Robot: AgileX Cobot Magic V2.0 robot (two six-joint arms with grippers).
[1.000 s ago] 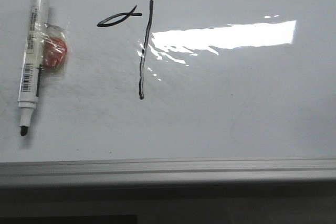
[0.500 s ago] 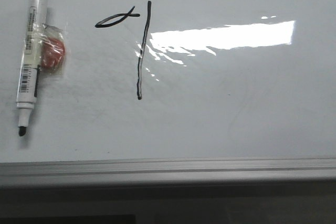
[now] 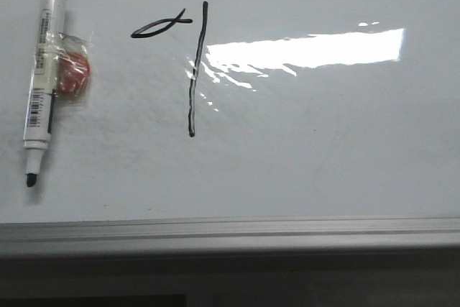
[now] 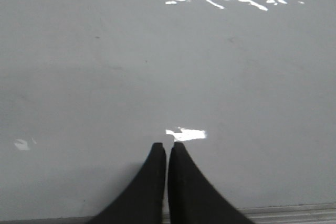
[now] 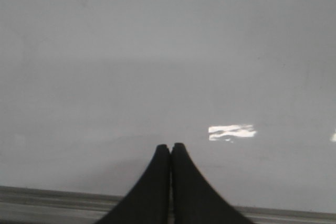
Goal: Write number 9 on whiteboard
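Writing looks done: the number 9 sits on the whiteboard, upper-left of centre in the front view, just left of the bright glare patch. Nothing appears left except maybe a legibility check.

Stroke quality is crude: a small flattened, fish-shaped loop, then a long near-vertical stem to its right, slightly wavy. The loop stops just short of the stem near its top, so it reads as a 9 only loosely. Lines are thin and black; the faint grey smudges are separate from them.

The marker lies uncapped on the board at far left, tip toward the frame edge, with a reddish wrapped item touching it.

Left gripper is closed with fingertips together, holding nothing. Right gripper is the same: closed and empty. Both hover over bare board near the frame.
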